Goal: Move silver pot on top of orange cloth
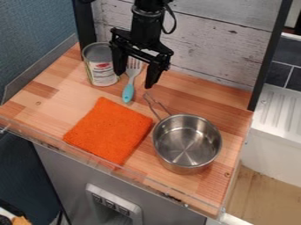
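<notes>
1. Camera view: the gripper (135, 79) hangs empty, fingers spread — grasping comes first, I'd say.
2. The silver pot (187, 143) stands just beside the orange cloth (109, 129).
3. Next: lower to its handle (152, 108) — then grip.

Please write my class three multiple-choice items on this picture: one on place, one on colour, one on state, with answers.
1. Where is the silver pot?
A) On the orange cloth
B) Right of the cloth, as pictured
C) Inside the can

2. What colour is the fork handle?
A) Red
B) Light blue
C) Yellow

3. How is the gripper?
A) Open
B) Shut on the fork
C) Shut on the pot

Answers:
1: B, it stands on bare wood there.
2: B, the handle shows light blue below metal tines.
3: A, its fingers are spread apart.
</notes>
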Controlling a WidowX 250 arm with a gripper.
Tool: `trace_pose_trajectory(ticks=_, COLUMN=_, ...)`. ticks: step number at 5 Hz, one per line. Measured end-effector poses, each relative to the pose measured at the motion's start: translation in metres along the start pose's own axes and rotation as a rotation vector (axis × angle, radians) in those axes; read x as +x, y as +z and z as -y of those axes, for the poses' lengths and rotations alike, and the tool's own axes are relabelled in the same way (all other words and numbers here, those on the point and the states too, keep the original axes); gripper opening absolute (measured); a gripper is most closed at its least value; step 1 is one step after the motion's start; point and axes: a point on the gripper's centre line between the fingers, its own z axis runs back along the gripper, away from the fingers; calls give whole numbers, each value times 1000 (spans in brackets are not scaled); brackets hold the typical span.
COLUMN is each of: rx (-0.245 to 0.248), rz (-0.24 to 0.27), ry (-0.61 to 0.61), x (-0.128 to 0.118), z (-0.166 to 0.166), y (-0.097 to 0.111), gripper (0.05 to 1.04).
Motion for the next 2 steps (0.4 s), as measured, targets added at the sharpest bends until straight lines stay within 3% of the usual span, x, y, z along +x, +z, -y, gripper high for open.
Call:
trace_pose_trajectory(ticks=1, rx=-6, rz=-36, ry=-3, x=-3, z=3, y=-12, gripper=1000)
trace_pose_trajectory(ticks=2, rx=-26, rz=-35, ry=-116, x=-20, z=40, y=-10, gripper=1000)
